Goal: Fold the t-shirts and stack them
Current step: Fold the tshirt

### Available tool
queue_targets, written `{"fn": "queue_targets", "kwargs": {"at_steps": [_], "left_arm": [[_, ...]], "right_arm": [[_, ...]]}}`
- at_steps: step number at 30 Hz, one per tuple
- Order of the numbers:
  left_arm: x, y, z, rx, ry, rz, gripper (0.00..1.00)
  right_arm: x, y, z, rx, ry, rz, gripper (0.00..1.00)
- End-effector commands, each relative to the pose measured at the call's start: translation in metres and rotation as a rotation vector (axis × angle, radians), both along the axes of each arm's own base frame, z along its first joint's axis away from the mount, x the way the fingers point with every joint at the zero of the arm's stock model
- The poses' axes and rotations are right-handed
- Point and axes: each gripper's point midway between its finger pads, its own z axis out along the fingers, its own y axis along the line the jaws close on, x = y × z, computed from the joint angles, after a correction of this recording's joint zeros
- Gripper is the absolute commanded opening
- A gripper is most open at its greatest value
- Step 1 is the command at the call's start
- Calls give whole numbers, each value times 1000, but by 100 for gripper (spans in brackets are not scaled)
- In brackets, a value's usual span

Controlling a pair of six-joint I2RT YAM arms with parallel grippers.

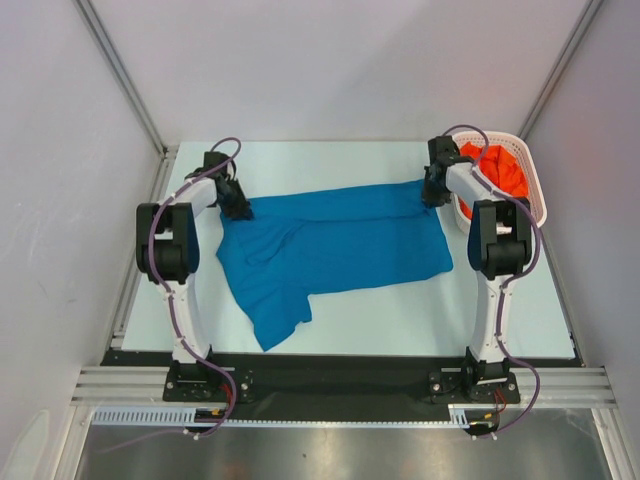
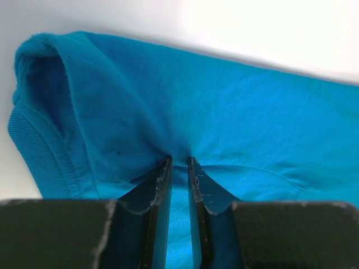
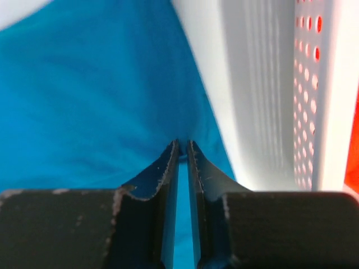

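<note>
Our left gripper point(image 2: 178, 159) and right gripper point(image 3: 183, 143) each pinch only a thin fold of the blue t-shirt point(image 1: 340, 240). We judge that an uneven lift could let it slip, or knock the basket point(image 3: 328, 112) just right of the right gripper. The shirt lies between both grippers and towards their bases on the bench point(image 1: 400, 320). The orange-red t-shirt point(image 1: 500, 170) sits in the basket.

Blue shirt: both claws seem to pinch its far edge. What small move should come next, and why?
Probably open both grippers, letting go of the far edge to leave it lying where it is. The left gripper and right gripper are each shut on the blue t-shirt, which lies spread on the table.
</note>
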Motion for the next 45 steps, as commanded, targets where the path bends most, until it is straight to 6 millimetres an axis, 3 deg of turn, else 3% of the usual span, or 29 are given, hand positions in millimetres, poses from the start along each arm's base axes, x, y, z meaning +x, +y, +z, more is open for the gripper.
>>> {"fn": "queue_targets", "kwargs": {"at_steps": [1,11,14,16,18,19,20,21,24,25,27,28,30,31,33,34,36,37,38,39,40,41,42,45], "left_arm": [[-2,11,-6,59,9,-12,22],[-6,19,-12,103,24,-37,25],[-2,20,0,114,-3,-59,29],[-2,18,12,106,-29,-64,36],[0,15,41,90,-93,-67,41],[-4,14,46,87,-103,-69,43],[-4,13,65,84,-147,-66,43],[-6,12,72,79,-161,-66,44],[-19,4,88,35,-194,-64,43],[-30,0,81,11,-174,-72,42],[-40,-3,79,-12,-171,-59,41],[-53,-5,73,-24,-157,-55,40],[-61,-10,69,-51,-164,-56,39],[-70,-11,61,-57,-140,-57,38],[-76,-14,55,-68,-123,-66,37],[-79,-15,51,-71,-117,-69,37],[-80,-16,47,-72,-111,-69,37],[-81,-17,46,-75,-107,-72,37],[-81,-18,43,-79,-99,-68,36],[-80,-20,42,-87,-94,-69,36],[-79,-21,43,-92,-93,-69,35],[-80,-22,43,-95,-91,-70,35],[-82,-24,44,-91,-89,-73,35],[-89,-30,50,-72,-101,-95,43]], "right_arm": [[13,-17,-5,-57,-33,-33,17],[9,-41,-23,-125,23,-44,15],[17,-42,-4,-140,0,-32,20],[17,-35,10,-123,-32,-21,28],[18,-25,34,-137,-85,-8,41],[15,-22,40,-142,-87,-4,43],[12,-15,45,-149,-91,2,45],[10,-12,56,-149,-105,2,46],[-1,-4,60,-143,-83,1,47],[-6,4,61,-106,-71,6,47],[-13,26,63,-53,-66,39,46],[-13,41,75,-13,-104,69,46],[-29,93,71,124,-100,180,47],[-29,127,83,258,-146,253,47],[-45,170,89,413,-158,294,50],[-48,206,99,482,-207,361,51],[-59,244,97,575,-189,383,50],[-66,273,97,606,-200,425,48],[-69,287,96,637,-190,432,46],[-72,302,79,652,-155,432,39],[-76,324,83,702,-149,437,35],[-77,335,80,718,-140,442,31],[-78,343,58,710,-100,432,23],[-82,367,49,716,-84,446,16]]}}
